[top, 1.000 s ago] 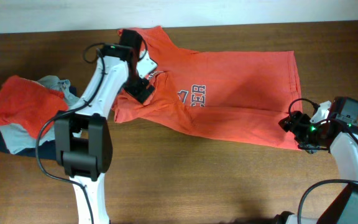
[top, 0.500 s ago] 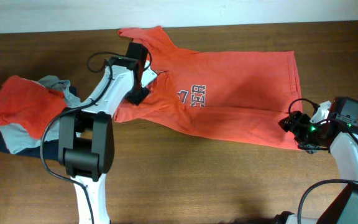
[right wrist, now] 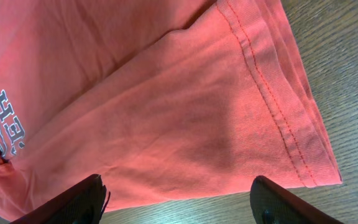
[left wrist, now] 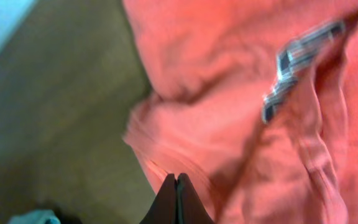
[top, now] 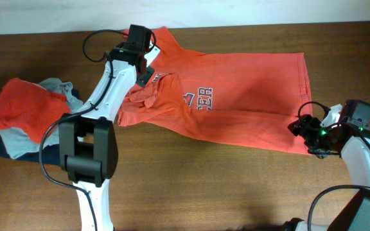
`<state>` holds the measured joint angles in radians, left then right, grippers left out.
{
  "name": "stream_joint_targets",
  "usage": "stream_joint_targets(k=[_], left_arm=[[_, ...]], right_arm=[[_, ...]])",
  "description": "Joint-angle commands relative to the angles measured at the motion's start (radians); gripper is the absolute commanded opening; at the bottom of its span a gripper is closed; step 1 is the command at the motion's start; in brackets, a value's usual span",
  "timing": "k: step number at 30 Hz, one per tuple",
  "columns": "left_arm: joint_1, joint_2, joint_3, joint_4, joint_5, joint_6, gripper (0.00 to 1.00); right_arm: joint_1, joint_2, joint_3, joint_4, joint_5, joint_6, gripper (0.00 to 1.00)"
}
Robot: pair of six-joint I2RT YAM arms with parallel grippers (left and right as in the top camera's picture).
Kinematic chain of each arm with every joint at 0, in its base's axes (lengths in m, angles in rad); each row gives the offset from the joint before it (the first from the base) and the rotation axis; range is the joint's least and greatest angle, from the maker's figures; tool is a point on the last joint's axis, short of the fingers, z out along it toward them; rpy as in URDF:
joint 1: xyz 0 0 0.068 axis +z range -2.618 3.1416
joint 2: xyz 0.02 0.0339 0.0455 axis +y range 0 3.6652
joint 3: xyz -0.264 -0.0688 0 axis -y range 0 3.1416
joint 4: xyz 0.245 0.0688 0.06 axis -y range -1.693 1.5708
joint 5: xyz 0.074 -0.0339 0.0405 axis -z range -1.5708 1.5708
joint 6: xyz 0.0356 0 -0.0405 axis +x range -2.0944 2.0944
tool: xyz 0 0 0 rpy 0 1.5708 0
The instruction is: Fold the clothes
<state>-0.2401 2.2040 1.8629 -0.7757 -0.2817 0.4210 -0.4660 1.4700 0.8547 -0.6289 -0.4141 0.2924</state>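
**Left gripper [top: 149, 65] shut tight at the T-shirt's [top: 249, 96] collar end, upper left; right gripper [top: 306, 131] gaping over the hem corner, lower right.**
You've got an arm at each end of the spread shirt, likely to pull it flat for folding. The right holds nothing. The left wrist view is blurred, but you can tell no cloth sits between those jaws. The spare pile [top: 24, 115], far left, is a jumble.
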Motion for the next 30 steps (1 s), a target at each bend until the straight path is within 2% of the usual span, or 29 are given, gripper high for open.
stream_joint_targets(k=[1,4,8,16,17,18,21,22,26,30], left_arm=[[0.003,0.002,0.014,-0.125,0.098,-0.012,0.2],[-0.004,0.003,0.012,-0.238,0.192,-0.001,0.4],[-0.016,0.003,-0.019,-0.245,0.261,-0.001,0.53],[-0.027,0.023,-0.108,-0.135,0.209,-0.001,0.55],[-0.027,0.023,-0.108,-0.133,0.207,-0.001,0.54],[-0.027,0.023,-0.108,-0.128,0.206,-0.001,0.47],[-0.028,0.023,-0.108,-0.108,0.147,-0.001,0.06],[-0.028,0.023,-0.102,-0.102,0.099,-0.002,0.0],[-0.027,0.023,-0.012,-0.1,-0.075,-0.001,0.0],[-0.026,0.023,0.066,-0.09,-0.078,-0.001,0.0]], right_arm=[[0.001,0.003,0.015,-0.014,-0.012,0.003,0.8],[0.001,0.003,0.015,-0.018,-0.011,-0.001,0.79],[0.001,0.003,0.015,-0.007,-0.009,0.0,0.8],[0.001,0.003,0.015,-0.015,-0.008,0.0,0.8],[0.001,0.003,0.015,-0.014,-0.009,0.0,0.8],[0.001,0.003,0.015,-0.014,-0.008,0.0,0.8],[0.001,0.003,0.015,-0.015,-0.009,0.0,0.8],[0.001,0.003,0.015,-0.016,-0.009,0.0,0.8],[0.001,0.003,0.015,-0.019,-0.009,0.0,0.8],[0.001,0.003,0.015,-0.019,-0.009,0.0,0.8]])
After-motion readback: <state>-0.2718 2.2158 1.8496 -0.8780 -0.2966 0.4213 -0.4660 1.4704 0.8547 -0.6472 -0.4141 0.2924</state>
